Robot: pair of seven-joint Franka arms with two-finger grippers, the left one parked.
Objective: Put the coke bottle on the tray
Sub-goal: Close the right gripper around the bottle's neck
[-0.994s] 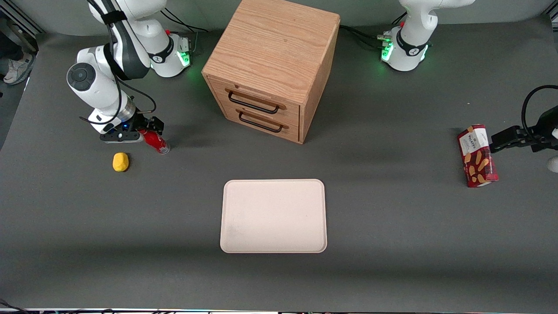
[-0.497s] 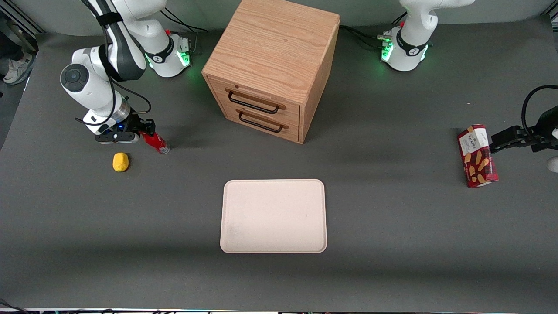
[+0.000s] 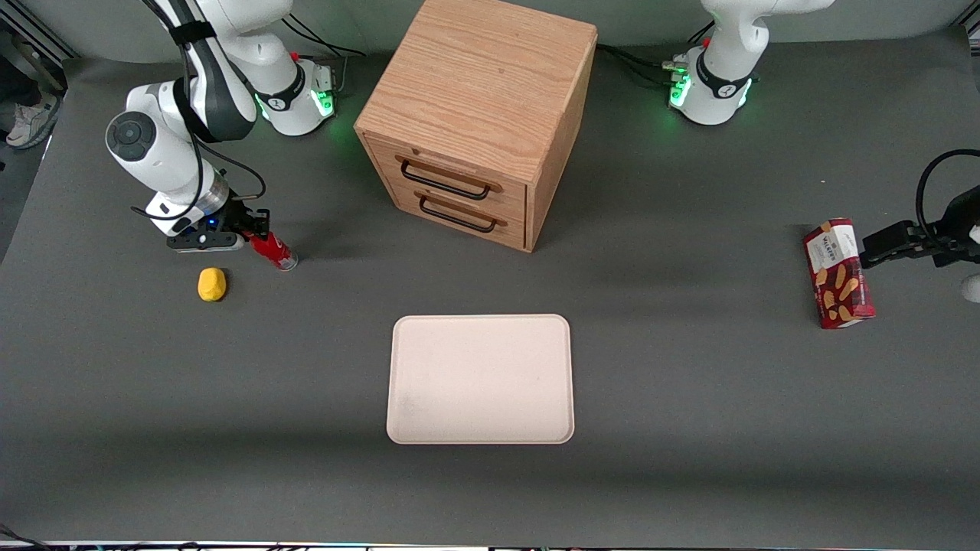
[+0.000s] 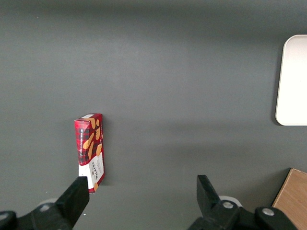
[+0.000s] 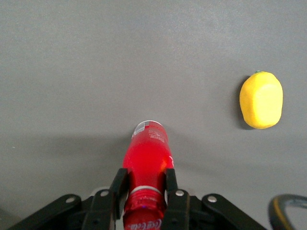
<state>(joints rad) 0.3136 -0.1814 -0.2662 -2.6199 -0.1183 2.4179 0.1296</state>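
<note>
The coke bottle [image 3: 274,251] stands on the table at the frame's left, my gripper [image 5: 143,188] clamped around its neck (lemon [image 3: 212,284] just beside). I'd lift straight up before carrying it to the tray [image 3: 481,379], lower centre.

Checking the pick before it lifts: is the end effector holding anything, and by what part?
Yes. The end effector is shut on the coke bottle, its fingers pinching the upper body near the cap.
</note>
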